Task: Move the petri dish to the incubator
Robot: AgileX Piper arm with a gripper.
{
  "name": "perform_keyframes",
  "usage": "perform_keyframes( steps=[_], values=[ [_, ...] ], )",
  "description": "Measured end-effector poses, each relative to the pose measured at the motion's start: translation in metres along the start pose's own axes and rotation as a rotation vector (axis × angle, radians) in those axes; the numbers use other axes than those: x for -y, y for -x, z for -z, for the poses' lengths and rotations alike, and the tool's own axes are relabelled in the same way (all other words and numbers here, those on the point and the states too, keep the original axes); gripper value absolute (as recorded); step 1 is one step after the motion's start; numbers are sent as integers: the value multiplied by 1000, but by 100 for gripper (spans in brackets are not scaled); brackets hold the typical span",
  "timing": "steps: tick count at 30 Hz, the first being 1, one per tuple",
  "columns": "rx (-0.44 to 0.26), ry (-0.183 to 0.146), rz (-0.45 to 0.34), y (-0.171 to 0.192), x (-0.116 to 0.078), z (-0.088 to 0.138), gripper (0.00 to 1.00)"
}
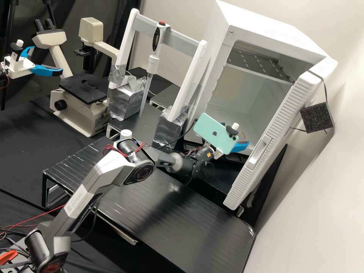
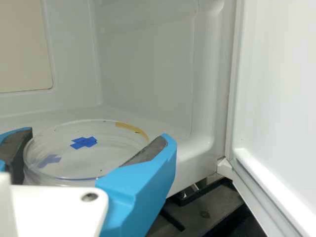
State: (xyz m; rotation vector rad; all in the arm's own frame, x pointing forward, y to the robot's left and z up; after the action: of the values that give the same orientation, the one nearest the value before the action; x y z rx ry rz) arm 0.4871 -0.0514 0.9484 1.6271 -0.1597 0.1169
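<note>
In the high view my gripper (image 1: pixel 239 146) is at the open front of the white incubator (image 1: pixel 248 93), low down beside its door and partly behind a phone. The wrist view has the gripper (image 2: pixel 95 140) shut on the clear petri dish (image 2: pixel 106 160), one blue finger on each side of its rim. The dish looks level and carries blue tape marks and a yellow strip. Pale inner walls of the incubator (image 2: pixel 145 64) rise beyond it. How far the dish is above the incubator floor, I cannot tell.
The incubator door (image 1: pixel 271 138) stands wide open on the right. A pipette (image 1: pixel 153 62) hangs on a white frame left of the incubator, with a microscope (image 1: pixel 81 102) farther left. Black raised platforms (image 1: pixel 151 212) lie beneath the arm. A mint phone (image 1: pixel 215 133) rides on the wrist.
</note>
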Motion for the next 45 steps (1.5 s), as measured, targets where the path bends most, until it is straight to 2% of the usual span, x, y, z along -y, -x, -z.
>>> perform_keyframes(
  steps=[12, 20, 21, 29, 36, 45],
  values=[
    [-20, 51, 40, -3, 0, 5, 0],
    [-23, 52, 45, -3, 2, 6, 0],
    [-25, 52, 46, -3, 3, 7, 100],
    [-43, 76, 73, -4, 9, 11, 100],
    [-63, 45, 123, -2, 13, 14, 100],
    [-104, 35, 164, 11, 11, 10, 100]
  ],
)
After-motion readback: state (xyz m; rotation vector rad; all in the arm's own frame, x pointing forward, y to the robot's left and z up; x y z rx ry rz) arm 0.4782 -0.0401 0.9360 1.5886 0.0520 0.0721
